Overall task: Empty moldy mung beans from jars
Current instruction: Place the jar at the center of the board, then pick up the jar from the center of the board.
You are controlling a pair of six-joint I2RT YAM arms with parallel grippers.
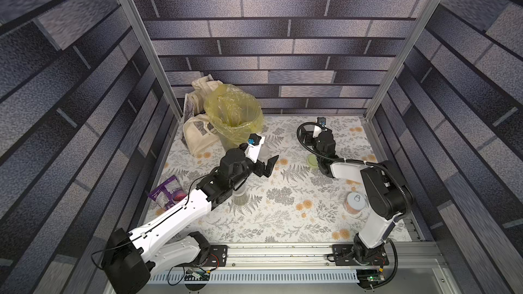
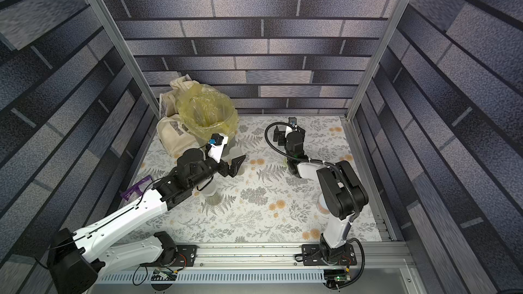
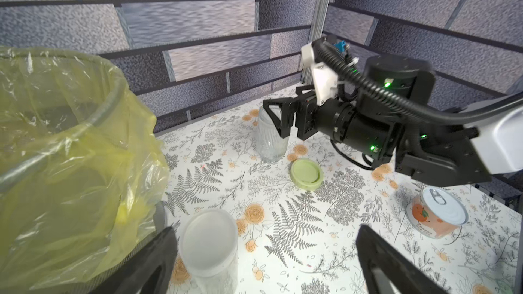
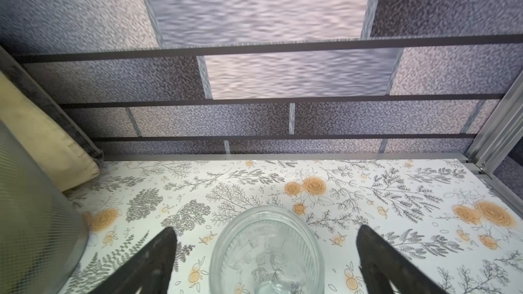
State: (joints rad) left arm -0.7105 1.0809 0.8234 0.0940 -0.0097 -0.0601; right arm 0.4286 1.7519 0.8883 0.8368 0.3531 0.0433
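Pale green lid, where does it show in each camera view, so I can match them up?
In both top views: pale green lid, partly under the right arm.
Left wrist: mid-picture, near the open glass jar.
Right wrist: not in it.
Shared landmark: yellow-bagged bin, in all four.

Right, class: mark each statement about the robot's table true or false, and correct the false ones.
1. The fingers of the right gripper stand apart, either side of the ribbed jar. True.
2. That jar is lidded. False: it stands open, its green lid on the table beside it.
3. The can lies on its side. False: it stands upright, pull-tab up.
4. A yellow bag lines the bin. True.
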